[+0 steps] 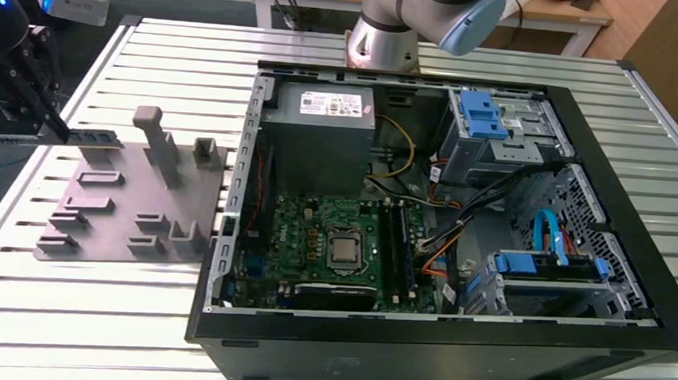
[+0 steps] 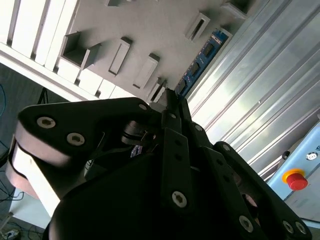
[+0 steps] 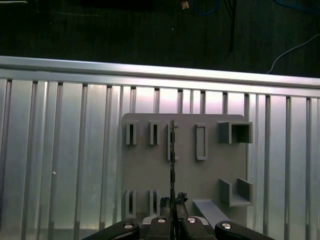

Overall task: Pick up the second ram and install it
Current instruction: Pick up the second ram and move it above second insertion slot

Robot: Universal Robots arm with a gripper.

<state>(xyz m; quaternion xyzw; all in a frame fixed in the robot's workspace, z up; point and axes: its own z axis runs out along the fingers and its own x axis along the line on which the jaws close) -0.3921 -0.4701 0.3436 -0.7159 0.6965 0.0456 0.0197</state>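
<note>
Second ram [image 1: 90, 139] sticks out level from the tool [image 1: 54, 133], which is pinching one end between pressed-together fingers [image 2: 172, 107]. It hangs over the grey slotted holder plate [image 1: 129, 205] at the exterior view's left, above the slatted metal table [image 1: 77, 316]. A tall post [image 1: 150, 141] on that plate stands between the stick and the open computer case [image 1: 424, 347], which lies well apart to the exterior view's right. Inside the case sit a green motherboard [image 1: 308, 223], a grey power supply [image 1: 318, 132], blue drive brackets [image 1: 480, 115] and loose cables [image 1: 477, 206].
</note>
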